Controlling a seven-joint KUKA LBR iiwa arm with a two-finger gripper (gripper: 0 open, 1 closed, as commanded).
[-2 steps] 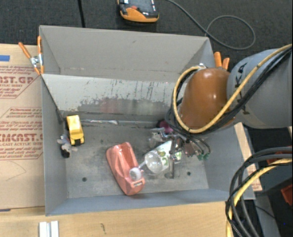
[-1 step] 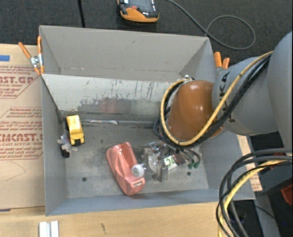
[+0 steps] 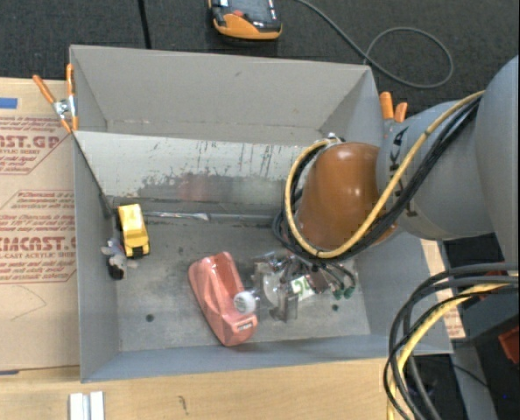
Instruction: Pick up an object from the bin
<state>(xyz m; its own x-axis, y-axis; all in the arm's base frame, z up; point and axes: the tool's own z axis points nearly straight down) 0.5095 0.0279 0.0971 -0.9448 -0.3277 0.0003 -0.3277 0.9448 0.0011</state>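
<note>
Currently on record, grey bin (image 3: 98,278): gripper (image 3: 284,294) low over the floor near the front wall, right of centre, beneath the arm's brown cover (image 3: 339,195); open or closed, not to be told from this angle. Pink bottle (image 3: 218,297), flat on the floor near the front wall, just beside the gripper on the side toward the left wall; long axis slanting from back-left to front-right; neck end not to be told. Judged the nearest candidate, calling for a short shift toward the left wall and jaws set across that slant. Yellow toy (image 3: 133,228) and small dark bit (image 3: 114,265) by the left wall, well apart.
</note>
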